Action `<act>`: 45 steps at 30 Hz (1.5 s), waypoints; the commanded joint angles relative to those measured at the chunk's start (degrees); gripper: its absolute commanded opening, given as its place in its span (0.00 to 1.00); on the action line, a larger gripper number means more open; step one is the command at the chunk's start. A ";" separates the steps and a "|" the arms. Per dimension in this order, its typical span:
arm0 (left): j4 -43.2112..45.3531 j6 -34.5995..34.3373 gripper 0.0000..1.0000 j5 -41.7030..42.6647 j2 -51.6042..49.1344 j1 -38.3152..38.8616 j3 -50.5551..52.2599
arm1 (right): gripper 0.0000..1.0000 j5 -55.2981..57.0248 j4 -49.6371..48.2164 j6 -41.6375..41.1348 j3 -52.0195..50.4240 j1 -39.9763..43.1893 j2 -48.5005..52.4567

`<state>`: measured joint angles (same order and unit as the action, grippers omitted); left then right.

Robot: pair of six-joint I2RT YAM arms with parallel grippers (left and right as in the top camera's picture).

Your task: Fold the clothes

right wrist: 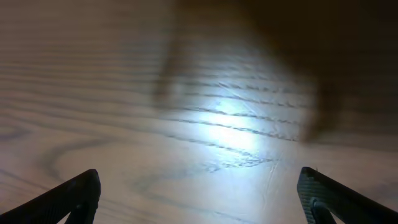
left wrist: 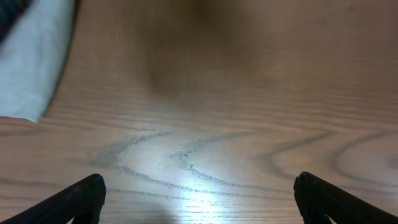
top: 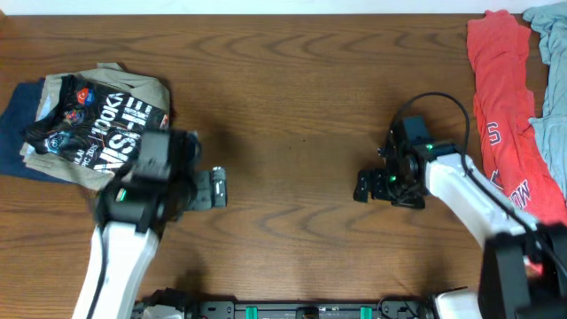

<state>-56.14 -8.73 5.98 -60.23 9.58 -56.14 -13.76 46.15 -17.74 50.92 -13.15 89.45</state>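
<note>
Jaws of left gripper (top: 219,188) and right gripper (top: 361,188) are gaping wide, holding nothing, above brown wooden table (top: 292,89). Far left, black white-lettered jersey (top: 111,120) is lying atop tan garment (top: 58,87) and navy garment (top: 12,122); red shirt (top: 496,106) and pale blue cloth (top: 551,84) are lying far right.

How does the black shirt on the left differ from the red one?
The black jersey carries big white lettering; the red shirt shows small white marks. The black jersey is bundled compactly atop tan and navy clothes; the red shirt sprawls long and rumpled beside a light blue garment. Neither is held.
</note>
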 commanded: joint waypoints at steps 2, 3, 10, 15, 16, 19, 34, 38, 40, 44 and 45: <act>-0.13 1.62 0.98 -0.63 10.54 -0.17 1.66 | 0.99 4.37 -0.98 -2.60 -0.04 -2.64 -8.44; -0.33 1.62 0.98 -0.63 12.61 -0.17 1.66 | 0.99 4.66 -1.14 -3.10 -0.04 -2.93 -9.99; -2.64 1.11 0.98 -0.63 28.20 -0.17 1.68 | 0.99 6.19 -2.01 -3.45 -0.85 -3.43 -23.71; -3.56 0.96 0.98 -0.61 35.06 -0.17 1.68 | 0.99 10.25 -1.86 -3.54 -3.43 -4.44 -33.33; -3.52 0.96 0.98 -0.61 35.87 -0.17 1.68 | 0.99 11.54 -1.68 -4.55 -4.46 -5.03 -35.52; -3.52 0.98 0.98 -0.61 36.46 -0.17 1.68 | 0.99 12.41 -0.59 -7.41 -6.88 -6.01 -40.19; -3.58 1.01 0.98 -0.63 36.37 -0.17 1.68 | 0.99 7.52 11.96 -9.03 -8.28 -5.99 -43.69; -3.58 1.01 0.98 -0.63 36.37 -0.17 1.68 | 0.99 13.64 12.59 -8.98 -8.28 -5.99 -43.69; -3.58 0.98 0.98 -0.63 36.37 -0.17 1.68 | 0.99 15.30 12.57 -9.01 -8.28 -5.99 -43.69; -3.58 1.01 0.98 -0.63 36.37 -0.17 1.68 | 0.99 15.26 12.61 -9.01 -8.28 -5.99 -43.69; -3.58 0.98 0.98 -0.63 36.37 -0.17 1.68 | 0.99 15.28 12.61 -9.01 -8.28 -5.99 -43.69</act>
<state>-59.72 -8.29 5.96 -23.88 9.58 -54.87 -0.36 58.70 -26.06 42.89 -18.63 46.00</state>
